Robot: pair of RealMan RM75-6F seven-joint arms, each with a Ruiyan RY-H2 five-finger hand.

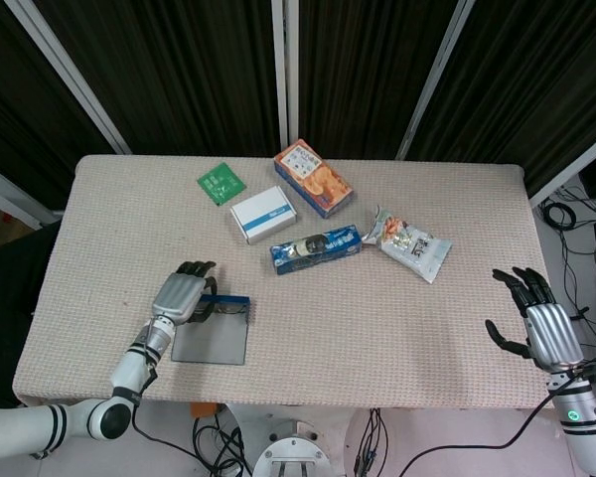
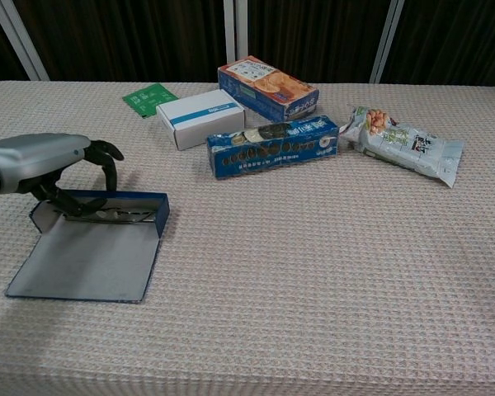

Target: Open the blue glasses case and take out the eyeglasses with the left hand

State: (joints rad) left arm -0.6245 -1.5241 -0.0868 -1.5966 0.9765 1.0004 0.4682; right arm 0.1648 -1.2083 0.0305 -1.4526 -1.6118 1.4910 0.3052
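Observation:
The blue glasses case (image 1: 209, 341) (image 2: 87, 260) lies open near the table's front left, its lid flat toward the front edge. The eyeglasses (image 1: 225, 311) (image 2: 122, 215) lie folded in the case's far tray. My left hand (image 1: 177, 296) (image 2: 41, 161) hangs over the tray's left end, with its fingers curled down over the rim and its thumb low inside by the glasses' left end. The glasses still rest in the tray; no firm grip shows. My right hand (image 1: 536, 323) hovers open at the front right, far from the case, and is out of the chest view.
Across the middle and back of the table lie a green packet (image 1: 221, 183), a white box (image 1: 262, 214), an orange snack box (image 1: 312, 177), a long blue biscuit pack (image 1: 315, 248) and a pale snack bag (image 1: 409, 243).

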